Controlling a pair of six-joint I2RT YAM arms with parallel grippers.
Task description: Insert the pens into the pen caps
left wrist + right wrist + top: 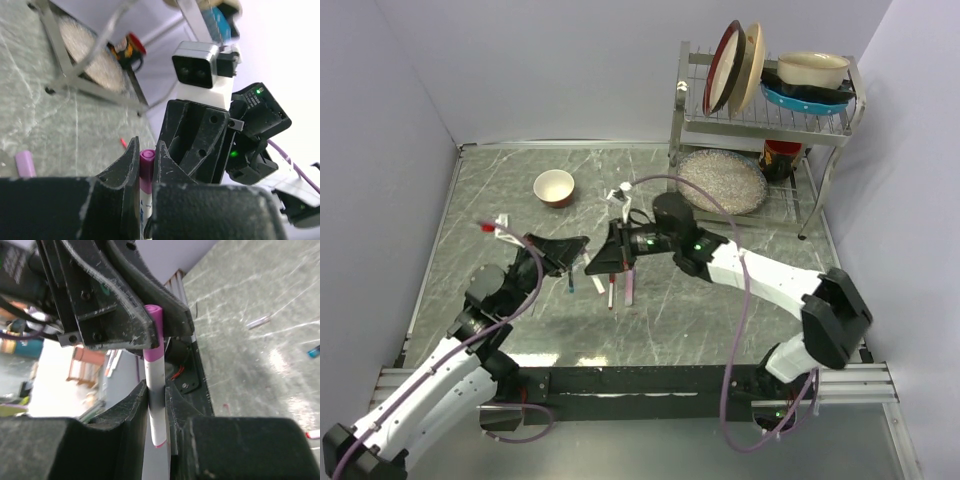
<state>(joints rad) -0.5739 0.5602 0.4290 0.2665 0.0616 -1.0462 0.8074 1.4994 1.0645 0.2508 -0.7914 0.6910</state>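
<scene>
Both grippers meet above mid-table on one pen. My left gripper (146, 156) (576, 250) is shut on its magenta-purple cap (146, 162), whose round end shows between the fingertips. My right gripper (157, 396) (601, 262) is shut on the same pen's white barrel (156, 372); the cap (152, 332) sits on the barrel's far end between the left fingers. Loose on the table below lie a white pen with a red end (611, 292), a lilac-pink cap (630, 284) (25, 164) and a small teal-blue cap (571, 285) (313, 351).
A small bowl (554, 187) stands at the back left of centre. A dish rack (760, 118) with plates and bowls stands at the back right, with a round glittery plate (722, 181) and a red mug (781, 155) under it. Side walls close in the table.
</scene>
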